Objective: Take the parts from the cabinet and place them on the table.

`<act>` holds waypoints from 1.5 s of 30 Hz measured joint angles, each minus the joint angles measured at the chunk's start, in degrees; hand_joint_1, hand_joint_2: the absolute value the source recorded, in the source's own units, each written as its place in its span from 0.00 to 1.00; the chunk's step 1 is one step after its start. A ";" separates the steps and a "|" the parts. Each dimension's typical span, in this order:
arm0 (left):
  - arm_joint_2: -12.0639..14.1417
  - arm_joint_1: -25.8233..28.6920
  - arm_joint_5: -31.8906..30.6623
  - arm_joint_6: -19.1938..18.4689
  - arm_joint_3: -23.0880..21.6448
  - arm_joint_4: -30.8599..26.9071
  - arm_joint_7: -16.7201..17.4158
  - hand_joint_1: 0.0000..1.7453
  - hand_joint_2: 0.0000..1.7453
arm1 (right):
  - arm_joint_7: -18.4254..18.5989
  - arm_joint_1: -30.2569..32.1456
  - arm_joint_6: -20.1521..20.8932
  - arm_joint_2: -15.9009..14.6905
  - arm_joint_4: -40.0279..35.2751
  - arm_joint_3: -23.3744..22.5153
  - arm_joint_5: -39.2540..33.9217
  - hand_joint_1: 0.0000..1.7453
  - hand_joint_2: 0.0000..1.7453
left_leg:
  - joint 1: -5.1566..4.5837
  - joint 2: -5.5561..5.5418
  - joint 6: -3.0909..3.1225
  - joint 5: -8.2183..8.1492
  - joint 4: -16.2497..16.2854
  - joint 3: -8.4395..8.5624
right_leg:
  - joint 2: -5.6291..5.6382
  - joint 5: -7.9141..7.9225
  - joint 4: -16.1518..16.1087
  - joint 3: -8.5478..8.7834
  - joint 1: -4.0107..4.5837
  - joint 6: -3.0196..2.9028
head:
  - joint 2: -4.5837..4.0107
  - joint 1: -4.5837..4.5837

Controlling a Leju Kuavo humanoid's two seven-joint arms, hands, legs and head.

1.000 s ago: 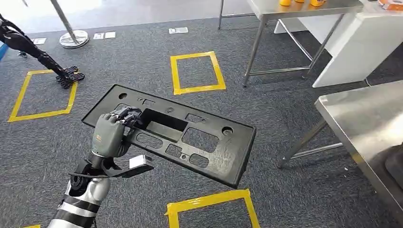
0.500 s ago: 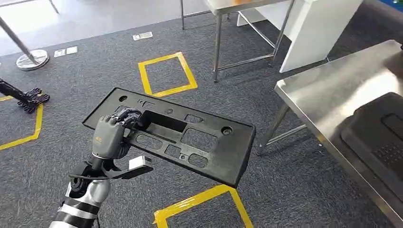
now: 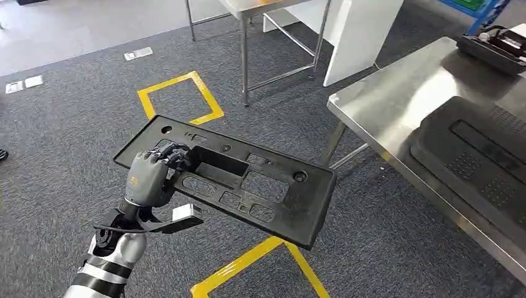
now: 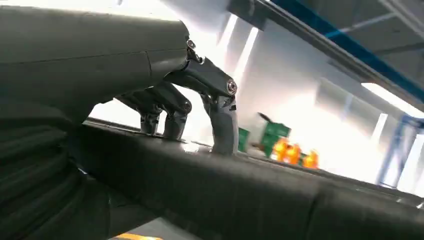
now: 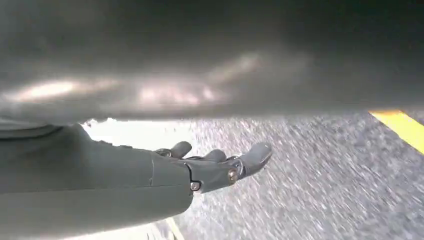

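Note:
A long black plastic panel [image 3: 304,198] with several cut-outs hangs level above the carpet. My left hand [image 3: 149,177] grips its near left part, fingers hooked through a cut-out. The left wrist view has those fingers [image 4: 220,115] curled over the panel's edge [image 4: 225,195]. In the right wrist view my right hand [image 5: 215,167] lies flat with fingers stretched out, just beneath the panel's dark underside [image 5: 225,60]; I cannot tell whether it touches. The steel table [image 3: 397,99] stands to the right, carrying a large black part [image 3: 477,155].
A smaller black part [image 3: 496,43] lies at the table's far end. A second steel table's legs [image 3: 245,56] and a white block [image 3: 360,31] stand behind. Yellow tape squares [image 3: 177,99] mark the grey carpet, one [image 3: 248,264] below the panel.
The camera has turned right: the floor marks have slid left and the steel table with its black parts has come much further into view. My left hand keeps its grip on the panel.

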 joint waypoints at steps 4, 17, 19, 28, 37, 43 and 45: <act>-0.02 -0.16 0.07 -0.09 -0.22 0.00 0.02 1.00 1.00 | -0.02 0.02 0.33 0.04 0.02 0.39 0.20 0.00 0.00 | -0.17 2.88 0.07 -0.15 0.00 0.09 | -1.35 4.47 -12.19 7.17 0.22 1.15 | 0.00 0.02; -0.02 -0.34 1.20 -0.68 -0.94 -0.04 0.02 1.00 1.00 | -0.04 -0.33 0.88 0.37 0.09 0.83 1.18 0.00 0.00 | 0.41 -1.39 -2.79 -7.07 15.50 -6.84 | 2.45 6.87 -19.04 11.43 -0.02 -2.05 | 0.00 -0.59; 0.02 -0.46 1.31 -0.68 -0.94 -0.07 0.02 1.00 1.00 | 0.04 -0.29 0.88 0.37 0.09 0.83 1.27 0.00 0.00 | 1.07 -2.03 -3.08 -1.46 6.64 -2.74 | 4.29 6.81 -18.59 11.57 -0.34 -1.95 | 0.00 -0.57; -0.09 -1.18 1.73 -0.66 -1.11 -0.11 -0.55 1.00 1.00 | 0.44 0.07 0.85 0.22 0.13 0.83 1.53 0.00 0.00 | 1.10 -2.16 -0.58 0.01 0.15 0.14 | 1.23 4.08 -11.79 5.89 0.23 0.14 | 0.00 0.35; -0.07 -1.28 1.73 -0.66 -1.11 -0.07 -0.57 1.00 1.00 | 0.46 -0.34 0.85 0.17 0.13 0.83 1.62 0.00 0.00 | -0.12 4.00 -1.27 -0.94 0.18 0.54 | -5.48 6.37 -18.14 10.36 0.85 0.50 | 0.00 0.39; -0.09 -1.50 1.77 -0.63 -1.16 -0.17 -0.57 1.00 1.00 | 0.46 -0.25 0.85 0.11 0.13 0.81 1.60 0.00 0.00 | 0.35 0.85 -2.61 -4.84 4.95 -0.44 | -1.26 6.87 -18.66 10.97 -0.39 -1.69 | 0.00 -0.18; -0.02 -1.27 1.79 -0.66 -1.16 -0.13 -0.57 1.00 1.00 | 0.46 -0.36 0.85 0.17 0.13 0.81 1.60 0.00 0.00 | 0.34 -1.20 -2.92 -9.01 14.47 -5.23 | 0.37 6.84 -18.65 10.93 -0.30 -2.07 | 0.00 -0.37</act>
